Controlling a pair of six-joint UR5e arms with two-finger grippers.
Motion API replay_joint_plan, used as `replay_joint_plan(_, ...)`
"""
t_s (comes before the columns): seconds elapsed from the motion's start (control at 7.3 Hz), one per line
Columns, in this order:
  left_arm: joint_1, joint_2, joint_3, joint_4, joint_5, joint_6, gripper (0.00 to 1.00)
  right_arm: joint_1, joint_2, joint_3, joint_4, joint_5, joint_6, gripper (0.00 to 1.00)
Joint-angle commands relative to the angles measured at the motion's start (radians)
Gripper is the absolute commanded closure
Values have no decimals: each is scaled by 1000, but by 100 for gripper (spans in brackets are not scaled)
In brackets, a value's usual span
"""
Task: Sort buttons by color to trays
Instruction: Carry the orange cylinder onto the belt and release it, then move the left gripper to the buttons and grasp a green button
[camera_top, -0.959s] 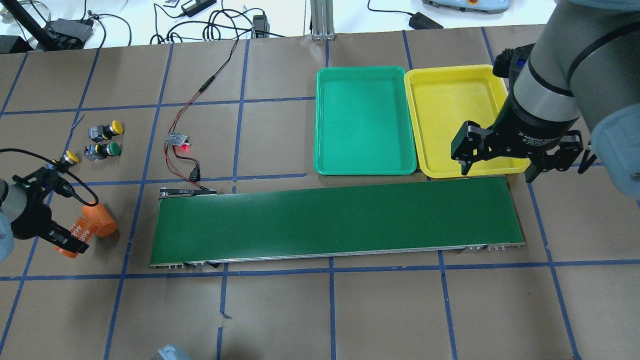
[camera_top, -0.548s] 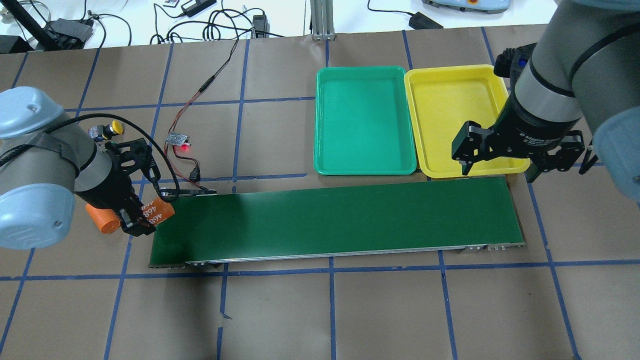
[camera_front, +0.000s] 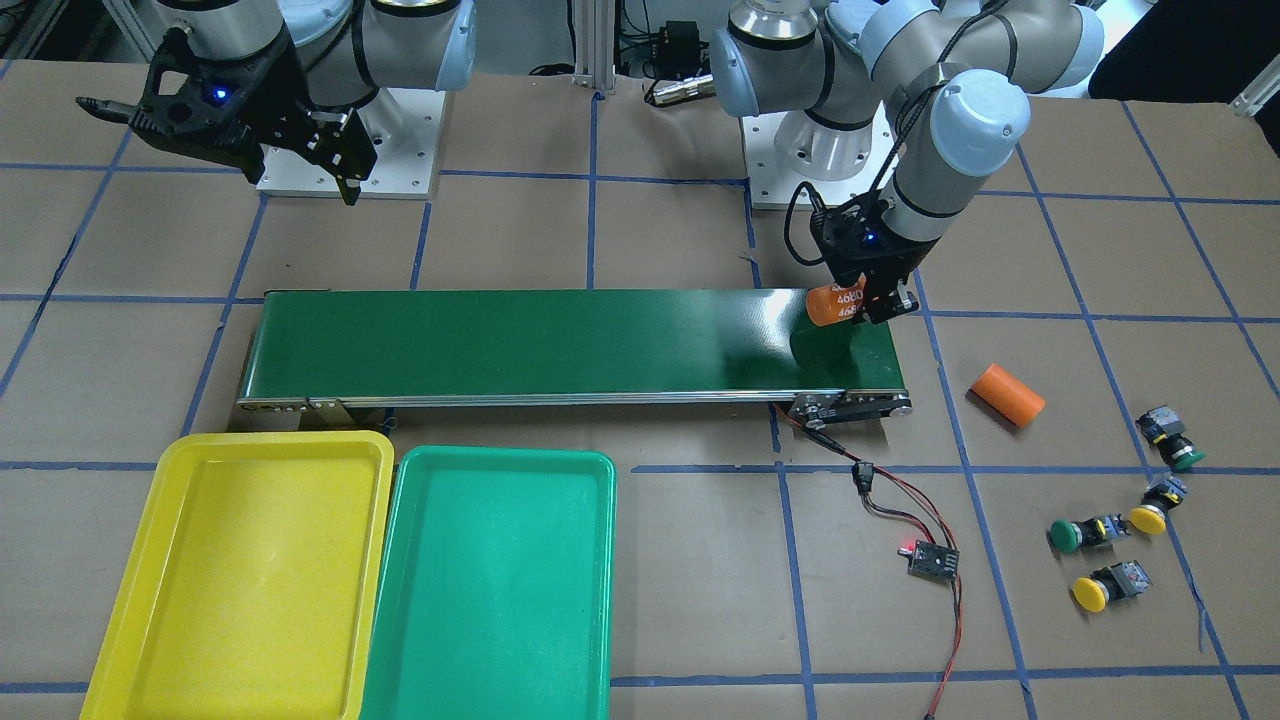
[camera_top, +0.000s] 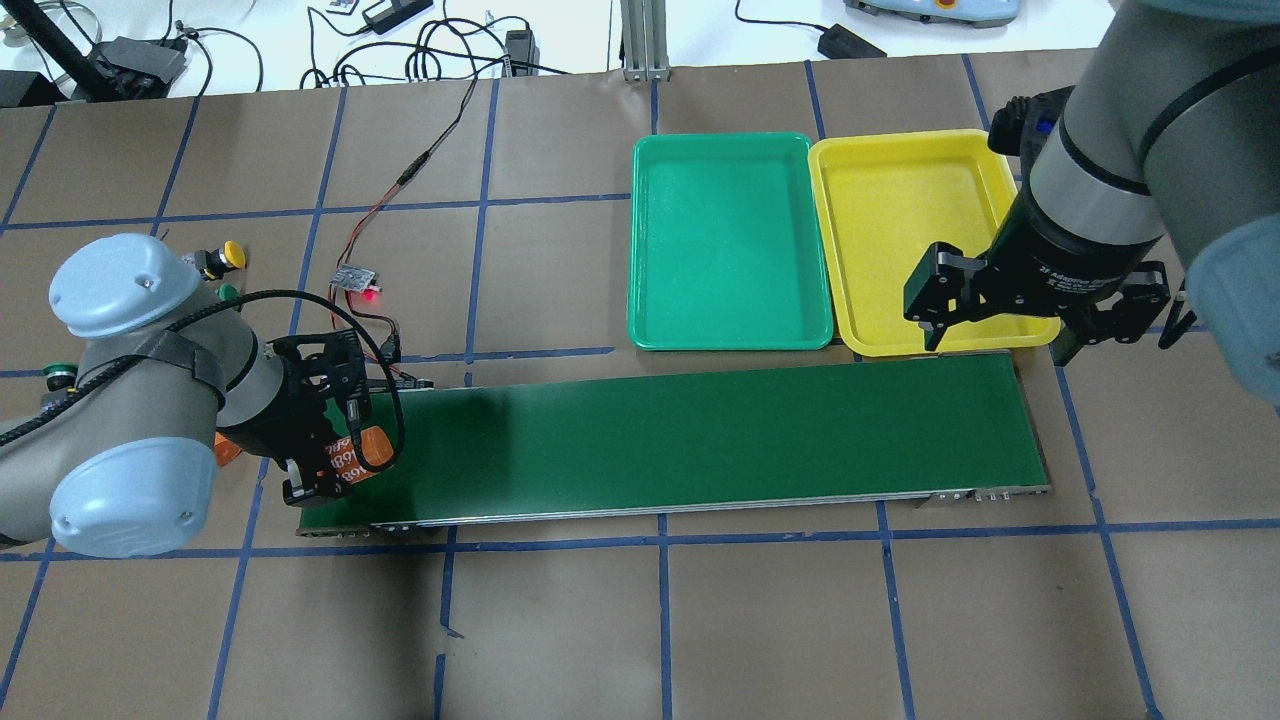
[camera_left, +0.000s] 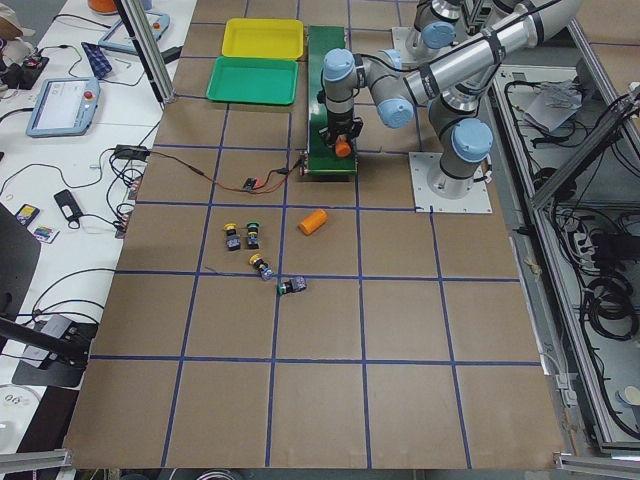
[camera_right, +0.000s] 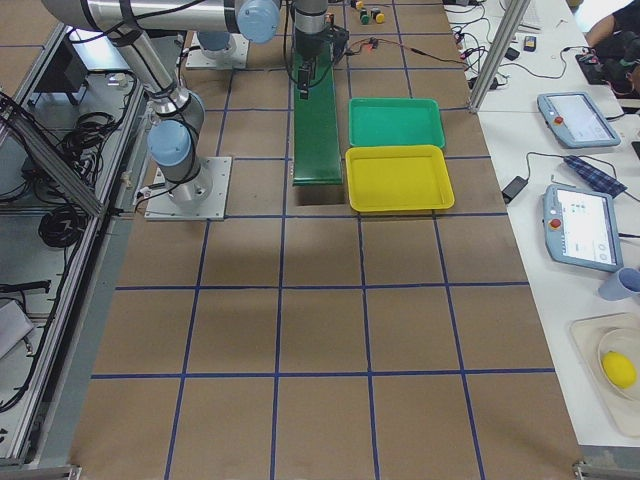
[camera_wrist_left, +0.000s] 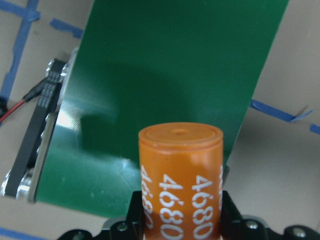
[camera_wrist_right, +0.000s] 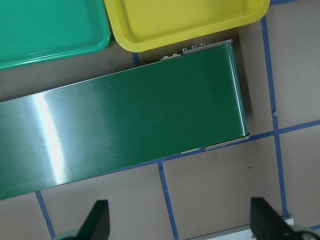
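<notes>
— So, what has the left gripper (camera_front: 862, 306) got?
— It pinches an orange cylinder (camera_front: 830, 304) marked 4680, held over the belt (camera_front: 540, 340) at the end on the robot's left. Whether it touches the belt, I cannot tell.
— And the right gripper (camera_wrist_right: 181, 222)?
— Its fingers (camera_wrist_right: 97, 220) are spread wide with nothing between them, above the belt's other end, near the yellow tray (camera_front: 270, 438).
— Where are the buttons (camera_left: 262, 266)?
— All four lie on the table (camera_front: 680, 600) past the belt's left end, well apart from both trays: a green button (camera_front: 1176, 441), a yellow button (camera_front: 1155, 506), a second green (camera_front: 1080, 533) and a second yellow (camera_front: 1106, 586).
— The trays?
— The green tray (camera_front: 500, 456) sits just beside the yellow tray, on the belt's side away from the robot. A second cylinder (camera_front: 1008, 394) lies between belt and buttons.
</notes>
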Motion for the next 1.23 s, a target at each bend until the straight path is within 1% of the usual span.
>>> replay_joint_plan(0.0,0,-20,-13,25,-2,-4,33,0,-3,7,-1,0,0,0)
replay_joint_plan(0.14,0,-17,-7,25,-16,-31,2,0,-3,7,-1,0,0,0)
replay_joint_plan(0.41,12,9,35,25,-19,-47,0,0,-3,8,-1,0,0,0)
replay_joint_plan(0.55,43,-8,104,10,-16,-49,0,0,-3,8,0,0,2,0)
replay_joint_plan(0.68,117,-23,141,-2,-15,-94,0,0,-5,8,0,0,2,0)
replay_joint_plan(0.82,162,-69,158,10,-1,-243,0,0,-3,8,0,0,2,0)
replay_joint_plan(0.96,170,-136,246,8,4,-306,0,0,-5,8,0,0,2,0)
replay_joint_plan(1.1,193,-228,348,8,4,-280,0,0,-3,12,0,0,2,0)
